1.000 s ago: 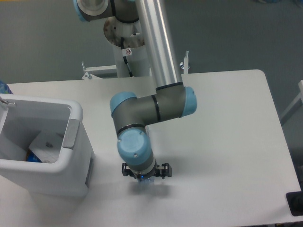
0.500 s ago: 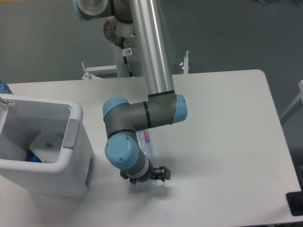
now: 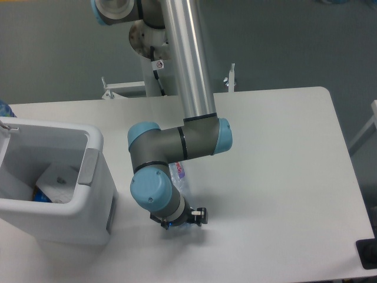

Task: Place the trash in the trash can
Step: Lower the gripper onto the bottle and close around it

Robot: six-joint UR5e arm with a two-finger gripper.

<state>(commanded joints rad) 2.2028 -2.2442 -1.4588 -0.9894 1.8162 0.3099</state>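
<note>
The clear plastic bottle [image 3: 179, 174] with a pink-white label lies on the table, mostly hidden under my arm; its cap is not visible. My gripper [image 3: 179, 220] points down over the bottle's near end, and the fingers show at either side of the wrist, partly open. The white trash can [image 3: 94, 177] stands at the left, its grey handle plate facing the arm. A white paper piece [image 3: 59, 177] lies inside it, beside something blue [image 3: 41, 197].
The arm's base and mount [image 3: 153, 53] stand beyond the table's far edge. A dark object [image 3: 368, 253] sits at the table's near right corner. The white tabletop [image 3: 283, 165] stretches to the right.
The wrist and elbow have swung left since a second ago, uncovering the bottle's label. In the last half second the gripper has barely shifted.
</note>
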